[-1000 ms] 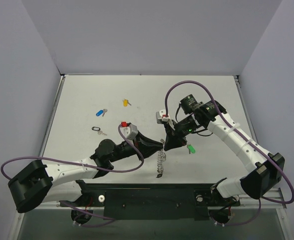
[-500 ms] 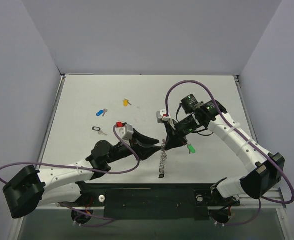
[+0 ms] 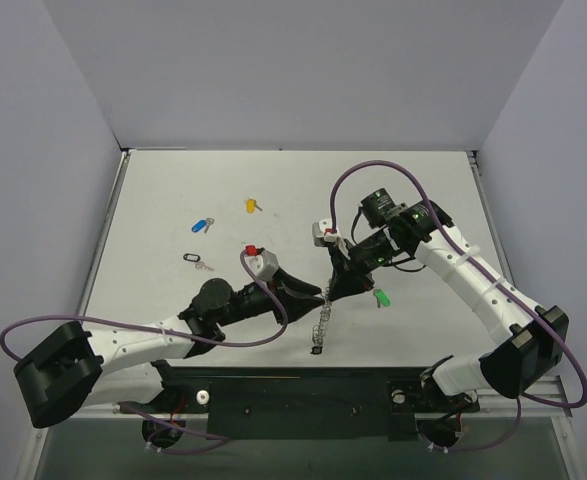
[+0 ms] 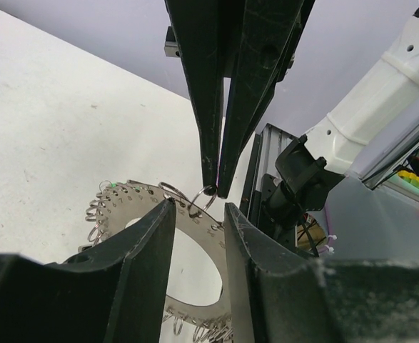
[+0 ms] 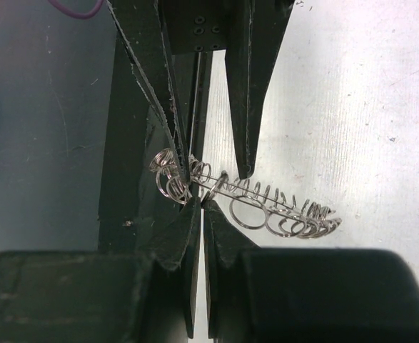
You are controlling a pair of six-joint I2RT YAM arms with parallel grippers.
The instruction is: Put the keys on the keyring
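Right gripper (image 5: pixel 198 203) pinches the keyring (image 5: pixel 288 211), left gripper (image 4: pixel 198 209) spread astride it
Hoop looks light, stiff, slippery: its edge loop is nipped at the right jaws' tips; the flat rim between the left's seems the surest hold

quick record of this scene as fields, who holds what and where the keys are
keyring: hangs edge-on between the two arms
right gripper: shut on the keyring's rim
left gripper: open, fingers either side of the rim, not gripping
loose keys: green key beside the right arm; black key, blue key and yellow key to the left
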